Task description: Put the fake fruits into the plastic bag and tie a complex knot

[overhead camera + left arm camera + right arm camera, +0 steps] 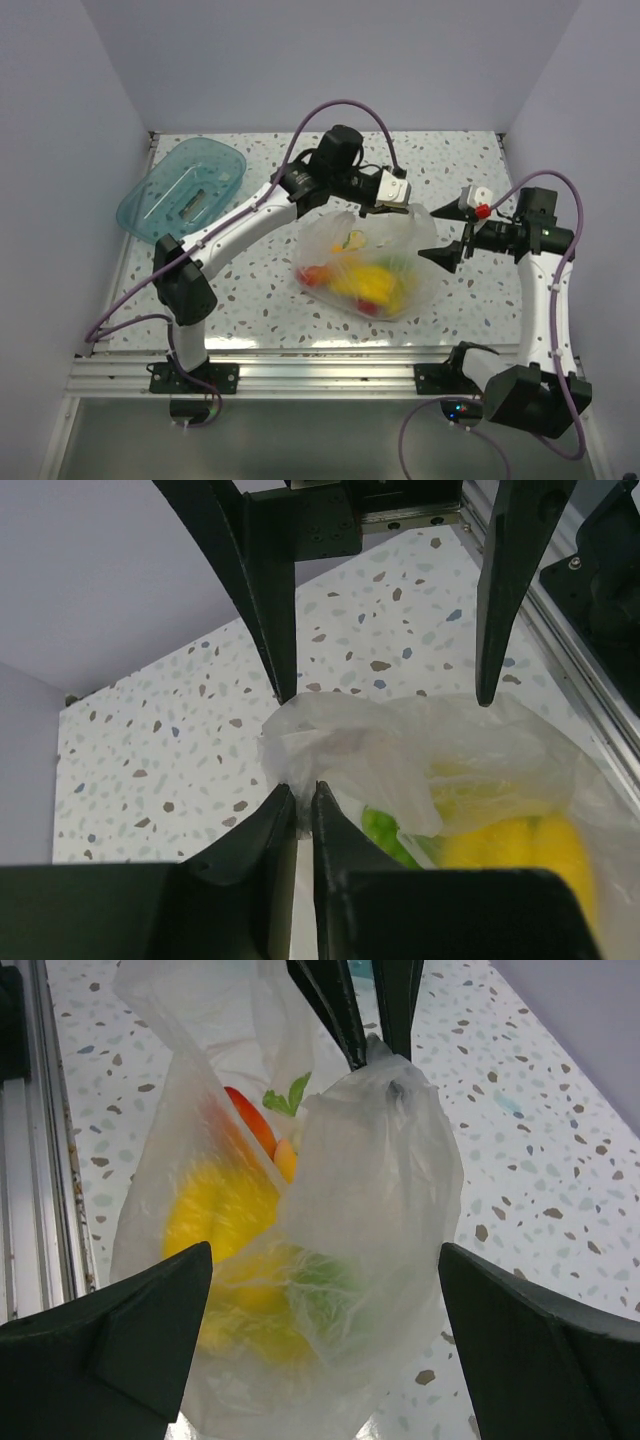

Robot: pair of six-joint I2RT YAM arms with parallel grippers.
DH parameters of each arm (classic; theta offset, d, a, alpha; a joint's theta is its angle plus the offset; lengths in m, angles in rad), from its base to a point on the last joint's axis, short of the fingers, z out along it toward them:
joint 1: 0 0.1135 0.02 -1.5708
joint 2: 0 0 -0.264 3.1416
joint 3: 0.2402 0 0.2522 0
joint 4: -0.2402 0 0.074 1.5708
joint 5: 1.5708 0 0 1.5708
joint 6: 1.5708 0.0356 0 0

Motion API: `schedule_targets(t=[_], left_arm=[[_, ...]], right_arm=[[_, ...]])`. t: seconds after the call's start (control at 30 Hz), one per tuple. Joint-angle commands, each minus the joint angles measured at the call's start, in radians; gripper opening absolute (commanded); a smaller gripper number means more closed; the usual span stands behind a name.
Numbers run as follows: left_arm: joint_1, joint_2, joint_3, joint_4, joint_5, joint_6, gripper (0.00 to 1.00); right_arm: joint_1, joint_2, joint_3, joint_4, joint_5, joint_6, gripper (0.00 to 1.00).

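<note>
Film of the plastic bag (pixel 380 1160) is blurring the fake fruits (pixel 215 1210) into vague colour patches, while its base is running off the right wrist view at six o'clock.

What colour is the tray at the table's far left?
Teal, see-through tray; top external view.

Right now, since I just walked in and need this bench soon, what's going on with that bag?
The fake fruits are already inside the plastic bag, which sits between the two arms. The left gripper pinches a gathered bunch of plastic at the bag's top. The right gripper faces the bag with its jaws wide open, holding nothing. No knot shows yet. The teal tray lies at the far left.
</note>
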Motion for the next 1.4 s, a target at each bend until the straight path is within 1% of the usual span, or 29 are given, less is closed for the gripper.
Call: schedule_targets(t=[0.0,0.07,0.1,0.13,0.17,0.2,0.23,0.33,0.37,0.4,0.47,0.53,0.57,0.7,0.83,0.9,0.97,1.0,1.07,1.1,1.13,1.2,1.23,1.3,1.33,1.37], left_arm=[[-0.006,-0.004,0.044,0.008,0.034,0.002,0.12],[-0.008,-0.015,0.043,0.007,0.035,0.0,0.0],[-0.008,-0.019,0.037,0.007,0.034,-0.003,0.0],[-0.008,-0.024,0.034,0.008,0.032,-0.004,0.0],[-0.009,-0.035,0.024,0.008,0.034,-0.003,0.0],[-0.008,-0.039,0.02,0.011,0.034,-0.003,0.0],[-0.008,-0.047,0.015,0.016,0.034,-0.007,0.0],[-0.008,-0.056,0.015,0.013,0.05,-0.012,0.0],[-0.008,-0.058,0.015,0.011,0.057,-0.012,0.0],[-0.008,-0.061,0.015,0.008,0.064,-0.014,0.0],[-0.008,-0.069,0.014,0.004,0.09,-0.014,0.0],[-0.008,-0.076,0.015,0.002,0.11,-0.017,0.0],[-0.008,-0.084,0.015,0.005,0.13,-0.024,0.0],[-0.008,-0.113,0.007,0.017,0.175,-0.044,0.0],[-0.008,-0.151,-0.012,0.037,0.201,-0.056,0.0],[-0.008,-0.159,-0.02,0.037,0.205,-0.061,0.0],[-0.008,-0.168,-0.026,0.043,0.201,-0.066,0.0],[-0.005,-0.171,-0.029,0.047,0.198,-0.069,0.0],[-0.001,-0.182,-0.051,0.077,0.195,-0.089,0.0],[0.0,-0.187,-0.061,0.091,0.187,-0.101,0.0],[0.002,-0.194,-0.071,0.129,0.169,-0.131,0.0],[0.003,-0.211,-0.115,0.174,0.138,-0.161,0.0],[0.003,-0.232,-0.135,0.223,0.1,-0.181,0.0],[0.003,-0.262,-0.21,0.281,0.042,-0.198,0.0],[0.003,-0.295,-0.239,0.345,-0.039,-0.21,0.0],[0.003,-0.312,-0.3,0.381,-0.087,-0.217,0.0]], right_arm=[[0.01,-0.063,-0.035,0.19,-0.057,0.098,0.99],[0.013,-0.094,-0.109,0.374,-0.047,0.266,0.99],[0.016,-0.109,-0.141,0.601,-0.037,0.458,0.99],[0.021,-0.146,-0.211,0.714,-0.027,0.542,0.99],[0.045,-0.158,-0.241,0.895,0.008,0.67,0.99],[0.065,-0.171,-0.279,0.954,0.024,0.71,0.98],[0.109,-0.177,-0.283,0.982,0.033,0.728,0.99],[0.186,-0.162,-0.264,0.999,0.058,0.751,0.99],[0.237,-0.159,-0.264,1.014,0.079,0.753,0.99],[0.257,-0.154,-0.272,1.031,0.113,0.753,0.99],[0.301,-0.13,-0.273,1.054,0.131,0.736,0.99],[0.318,-0.1,-0.254,1.03,0.145,0.701,0.98],[0.326,-0.071,-0.244,0.975,0.144,0.646,0.97],[0.328,-0.033,-0.209,0.851,0.125,0.521,0.93],[0.329,-0.043,-0.227,0.837,0.092,0.506,0.88],[0.331,-0.047,-0.24,0.834,0.078,0.509,0.82],[0.332,-0.051,-0.247,0.824,0.07,0.507,0.78],[0.334,-0.053,-0.258,0.821,0.069,0.507,0.72],[0.335,-0.057,-0.272,0.833,0.061,0.527,0.63],[0.337,-0.059,-0.289,0.849,0.061,0.55,0.57],[0.338,-0.06,-0.296,0.867,0.064,0.576,0.44],[0.342,-0.057,-0.312,0.886,0.079,0.627,0.3],[0.342,-0.056,-0.313,0.883,0.087,0.635,0.19],[0.345,-0.048,-0.307,0.857,0.12,0.65,0.1],[0.343,-0.044,-0.306,0.849,0.134,0.656,0.0],[0.343,-0.034,-0.303,0.844,0.153,0.682,0.0]])
